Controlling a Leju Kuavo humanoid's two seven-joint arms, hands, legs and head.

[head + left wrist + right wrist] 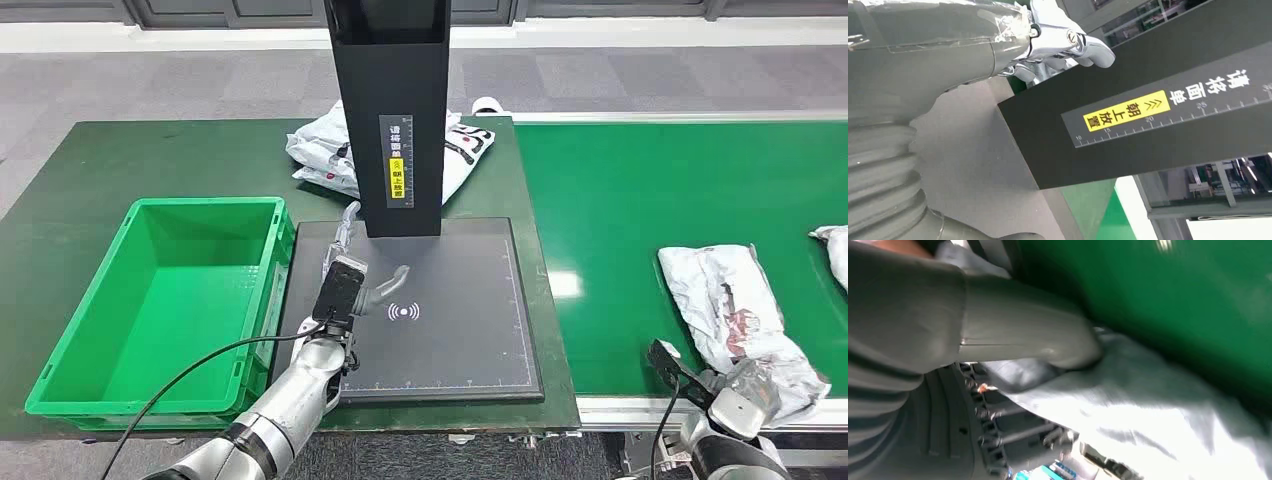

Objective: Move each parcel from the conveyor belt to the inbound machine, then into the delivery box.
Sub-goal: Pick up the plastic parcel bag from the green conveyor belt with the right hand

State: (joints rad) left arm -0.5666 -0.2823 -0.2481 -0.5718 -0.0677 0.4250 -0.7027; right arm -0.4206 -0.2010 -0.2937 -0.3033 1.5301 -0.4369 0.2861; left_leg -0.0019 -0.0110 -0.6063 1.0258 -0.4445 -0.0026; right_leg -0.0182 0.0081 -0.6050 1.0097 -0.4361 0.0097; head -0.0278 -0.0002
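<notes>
A crumpled white and grey parcel (725, 305) lies on the green conveyor belt (650, 220), its near end hanging over the belt's front edge. My right hand (745, 400) is at that near end. In the blurred right wrist view my thumb (1038, 340) presses on top of the parcel (1148, 415) and the other fingers are hidden under it. My left hand (350, 265) hovers over the left part of the black inbound machine's plate (450, 340), fingers (1063, 40) apart and holding nothing. The green delivery box (150, 205) stands left of the machine.
The machine's black column (392, 110) rises from the back of the plate, close in front of my left hand (1148, 125). A white parcel (460, 150) lies behind the column. Another parcel (832, 250) shows at the belt's right edge.
</notes>
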